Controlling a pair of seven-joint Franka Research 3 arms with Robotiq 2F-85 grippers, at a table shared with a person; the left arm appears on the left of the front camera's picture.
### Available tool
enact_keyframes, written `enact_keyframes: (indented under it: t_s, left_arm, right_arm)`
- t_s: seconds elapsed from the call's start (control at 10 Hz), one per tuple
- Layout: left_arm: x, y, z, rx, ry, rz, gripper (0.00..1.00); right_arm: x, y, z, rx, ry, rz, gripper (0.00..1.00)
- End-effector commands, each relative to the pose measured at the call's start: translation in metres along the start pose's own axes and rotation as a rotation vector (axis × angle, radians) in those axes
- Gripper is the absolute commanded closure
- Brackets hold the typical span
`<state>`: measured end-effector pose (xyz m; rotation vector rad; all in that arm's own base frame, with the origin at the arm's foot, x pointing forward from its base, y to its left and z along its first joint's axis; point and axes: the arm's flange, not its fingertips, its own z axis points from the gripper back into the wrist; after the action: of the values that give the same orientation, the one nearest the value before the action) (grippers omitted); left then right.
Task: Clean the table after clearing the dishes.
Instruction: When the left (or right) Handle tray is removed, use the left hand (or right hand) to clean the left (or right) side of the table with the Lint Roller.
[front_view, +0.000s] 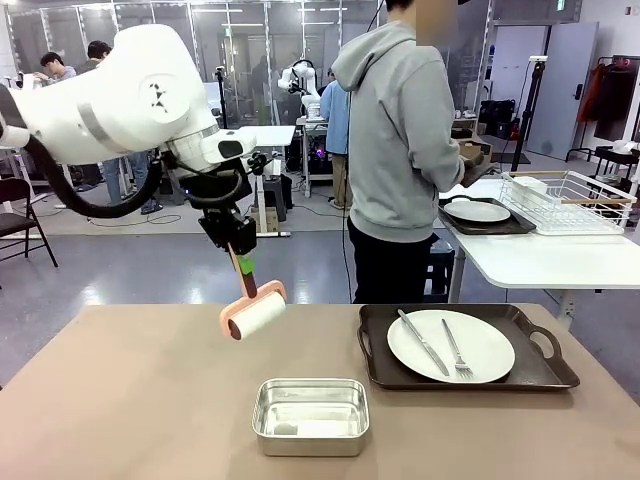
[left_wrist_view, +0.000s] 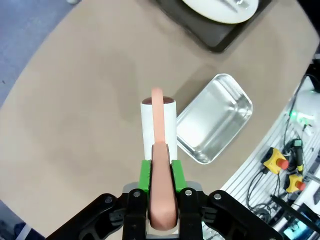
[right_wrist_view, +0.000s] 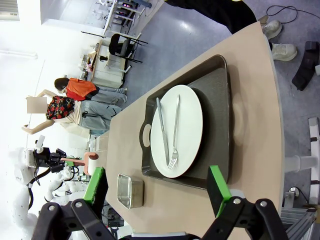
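My left gripper (front_view: 240, 262) is shut on the pink handle of a white lint roller (front_view: 252, 312), held tilted over the far left part of the tan table (front_view: 130, 400). In the left wrist view the green pads (left_wrist_view: 145, 175) clamp the handle and the roller (left_wrist_view: 159, 127) hangs over the table (left_wrist_view: 75, 100). One white plate (front_view: 450, 345) with knife and fork lies on a dark tray (front_view: 540, 375) at the right. My right gripper (right_wrist_view: 156, 185) stands open off to the side, facing that plate (right_wrist_view: 177, 130). A second plate (front_view: 478, 211) on a tray sits on the white side table by a person's hands.
A small steel pan (front_view: 311, 415) sits at the table's near middle, close to the roller, pan (left_wrist_view: 214, 117). A person in a grey hoodie (front_view: 400, 150) stands at the far side, turned to the white table with its wire rack (front_view: 565, 200).
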<state>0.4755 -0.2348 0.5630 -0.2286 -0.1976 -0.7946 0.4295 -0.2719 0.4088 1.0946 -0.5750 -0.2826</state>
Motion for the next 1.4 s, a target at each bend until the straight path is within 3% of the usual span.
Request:
enact_keyframes:
  t_s: [0.0,0.7,0.8,1.0,1.3]
  left_arm:
    - [0.010,0.004,0.005,-0.018,0.010,0.002,0.96]
    - [0.010,0.004,0.005,-0.018,0.010,0.002,0.96]
    - [0.010,0.004,0.000,-0.008,-0.002,-0.001,0.79]
    - [0.013,0.065,-0.007,-0.016,-0.075,0.304,0.79]
    - [-0.026,0.105,-0.047,-0.008,-0.140,0.525,0.79]
  right_arm:
    - [-0.002,0.003,0.001,0.005,0.000,0.002,0.00]
    - [-0.002,0.003,0.001,0.005,0.000,0.002,0.00]
    - [-0.002,0.003,0.001,0.005,0.000,0.002,0.00]
    - [-0.002,0.003,0.001,0.005,0.000,0.002,0.00]
    - [-0.002,0.003,0.001,0.005,0.000,0.002,0.00]
